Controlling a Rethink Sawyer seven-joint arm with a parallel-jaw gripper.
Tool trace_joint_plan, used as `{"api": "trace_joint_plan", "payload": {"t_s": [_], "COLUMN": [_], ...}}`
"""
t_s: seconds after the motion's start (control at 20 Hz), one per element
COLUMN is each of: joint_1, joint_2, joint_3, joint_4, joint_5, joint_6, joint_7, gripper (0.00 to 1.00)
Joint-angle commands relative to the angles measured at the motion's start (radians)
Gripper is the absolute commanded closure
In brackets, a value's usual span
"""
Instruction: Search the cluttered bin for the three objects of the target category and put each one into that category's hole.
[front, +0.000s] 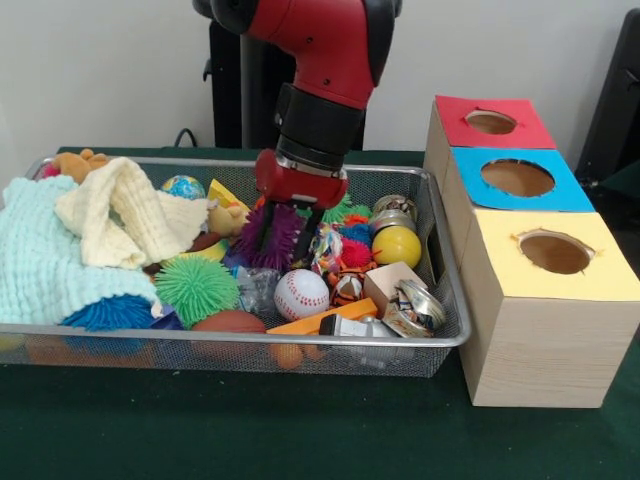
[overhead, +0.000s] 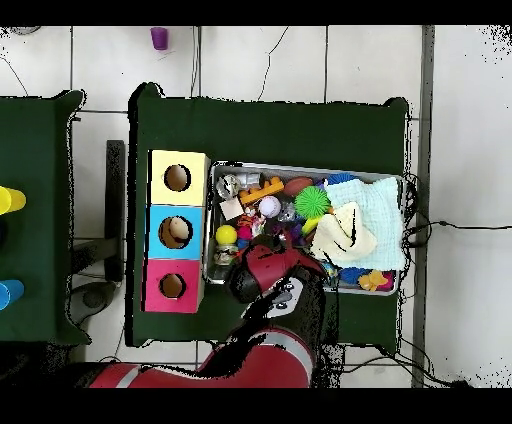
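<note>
Red arm's gripper (front: 288, 232) down in the mesh bin (front: 440, 335), fingers (front: 266, 231) spread apart around purple spiky ball (front: 272, 240), baseball (front: 301, 294) just below, yellow ball (front: 397, 246) right of them, three-holed box (front: 530, 300) beyond

No legible text, label, brand name, number or sign appears in either view. The three box tops, red (front: 490, 122), blue (front: 520, 178) and yellow (front: 555, 255), are plain coloured panels, each pierced by a round hole and bearing no lettering. The baseball (front: 301, 294) shows red stitching only. The shiny cans (front: 415, 307) at the bin's right end carry patterned surfaces on which no words can be made out. The small globe-like ball (front: 183, 186) has blotches of colour but no readable names. The robot arm (front: 325, 60) shows bare red and black casing without any visible marking.
</note>
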Motion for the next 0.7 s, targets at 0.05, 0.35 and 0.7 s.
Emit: {"api": "trace_joint_plan", "payload": {"t_s": [0.05, 0.35, 0.7], "joint_1": [0.01, -0.001, 0.049], "joint_2": [0.067, 0.072, 0.085], "joint_3": [0.066, 0.09, 0.034], "joint_4": [-0.058, -0.13, -0.18], "joint_5": [-0.023, -0.043, -0.04], "joint_6": [-0.05, 0.017, 0.05], "joint_7": [0.1, 0.05, 0.039], "gripper": [0.0, 0.0, 0.0]}}
